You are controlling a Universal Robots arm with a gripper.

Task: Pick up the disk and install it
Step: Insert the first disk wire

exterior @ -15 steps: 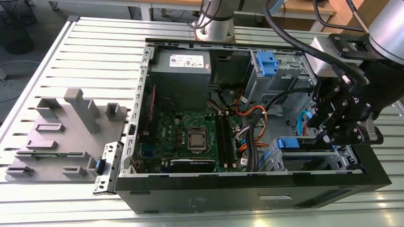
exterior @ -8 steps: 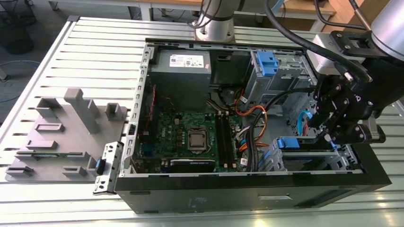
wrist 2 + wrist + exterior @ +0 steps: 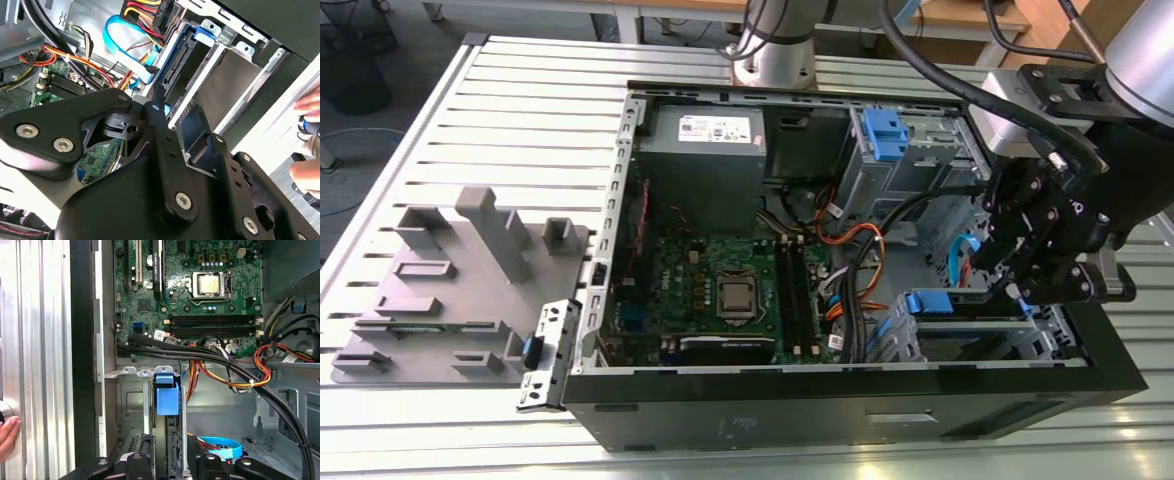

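Observation:
The disk (image 3: 186, 59) stands on edge in the silver drive bay (image 3: 974, 335) at the front corner of the open computer case, on the exterior view's right. Its blue side rail and connector edge show in the second wrist view, and its blue tab (image 3: 166, 394) shows in the first wrist view. My gripper (image 3: 1017, 285) reaches down into that bay. In both wrist views its black fingers (image 3: 146, 462) sit on either side of the disk's end, standing apart from it. The gripper (image 3: 175, 107) looks open around the disk.
Black and orange cable bundles (image 3: 235, 371) run beside the bay. The motherboard (image 3: 720, 290) and the grey power supply (image 3: 707, 135) fill the rest of the case. A second blue clip (image 3: 883, 130) sits in the rear bay. A grey fixture (image 3: 454, 270) lies on the exterior view's left. A person's hand (image 3: 309, 107) rests outside the case.

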